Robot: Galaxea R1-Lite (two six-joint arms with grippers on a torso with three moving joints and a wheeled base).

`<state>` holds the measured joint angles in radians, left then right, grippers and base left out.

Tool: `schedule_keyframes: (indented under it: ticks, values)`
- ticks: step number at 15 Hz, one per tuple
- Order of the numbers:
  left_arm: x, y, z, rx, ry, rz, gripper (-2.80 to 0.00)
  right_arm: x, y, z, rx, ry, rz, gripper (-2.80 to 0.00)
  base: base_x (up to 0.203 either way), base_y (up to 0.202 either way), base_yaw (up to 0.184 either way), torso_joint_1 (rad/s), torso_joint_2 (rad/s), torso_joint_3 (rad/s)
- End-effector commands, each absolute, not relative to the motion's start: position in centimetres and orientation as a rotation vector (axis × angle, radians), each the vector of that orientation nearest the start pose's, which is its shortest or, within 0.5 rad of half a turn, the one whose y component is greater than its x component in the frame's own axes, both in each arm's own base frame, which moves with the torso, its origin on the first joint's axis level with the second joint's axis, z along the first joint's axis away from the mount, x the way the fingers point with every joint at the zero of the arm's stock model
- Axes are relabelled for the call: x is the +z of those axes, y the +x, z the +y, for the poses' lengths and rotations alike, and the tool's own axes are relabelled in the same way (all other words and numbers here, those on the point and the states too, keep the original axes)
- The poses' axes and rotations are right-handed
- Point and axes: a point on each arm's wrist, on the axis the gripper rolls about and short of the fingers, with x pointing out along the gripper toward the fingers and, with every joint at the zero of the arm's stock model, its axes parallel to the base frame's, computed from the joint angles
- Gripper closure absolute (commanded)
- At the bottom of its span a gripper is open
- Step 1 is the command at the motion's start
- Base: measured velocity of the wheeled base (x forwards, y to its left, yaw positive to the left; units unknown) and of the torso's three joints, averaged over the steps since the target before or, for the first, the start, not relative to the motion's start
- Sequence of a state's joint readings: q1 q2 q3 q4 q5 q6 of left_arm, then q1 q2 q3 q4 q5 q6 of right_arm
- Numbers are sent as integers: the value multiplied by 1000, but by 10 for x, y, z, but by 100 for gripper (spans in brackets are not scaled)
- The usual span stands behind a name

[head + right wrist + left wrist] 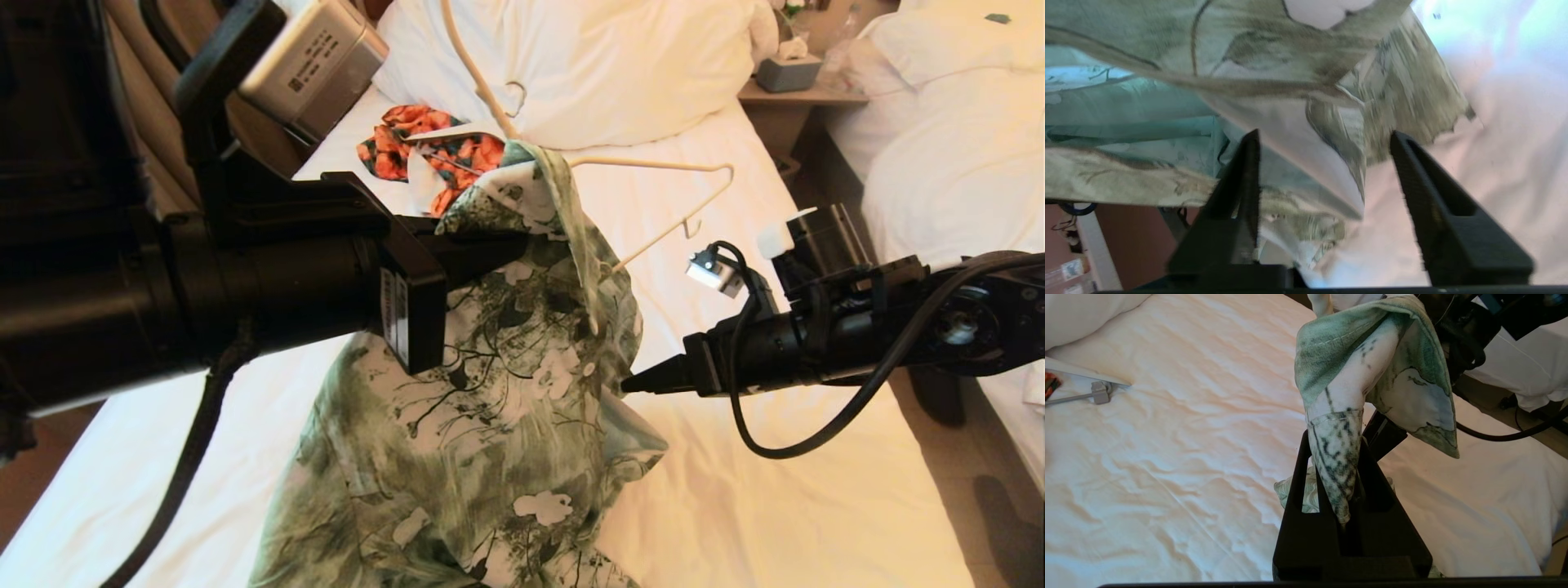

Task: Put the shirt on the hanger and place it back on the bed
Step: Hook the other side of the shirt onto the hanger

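Wrinkled white bed (735, 457), left claw (1347, 494) pinching leafy shirt (490, 392) aloft, right claw (1323, 163) spread beside fabric

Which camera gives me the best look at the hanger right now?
Head view: the hanger shows one bare arm and its hook, the other arm under the shirt. The wrist views show mostly shirt fabric and the bed, with just a bit of the hanger in the left one.

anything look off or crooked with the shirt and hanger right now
Yes: the green leaf-print shirt hangs bunched from one end of the thin cream hanger, whose other arm is bare. The left tool pinches a fold; the right tool is open beside it.
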<state>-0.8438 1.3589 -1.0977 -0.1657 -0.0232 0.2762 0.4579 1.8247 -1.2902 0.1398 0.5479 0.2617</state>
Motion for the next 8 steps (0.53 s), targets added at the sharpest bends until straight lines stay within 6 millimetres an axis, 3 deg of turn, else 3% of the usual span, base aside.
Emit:
schedule_keyframes:
  ticks: [1,8]
  values:
    - [314,151,-170,-872,295,-39,0,195,308,169,881,257,823,-280,0,0,0,0,0,0]
    - [315,150,-168,-866,300,-30,0,193,313,203,974,228,699,-280,0,0,0,0,0,0]
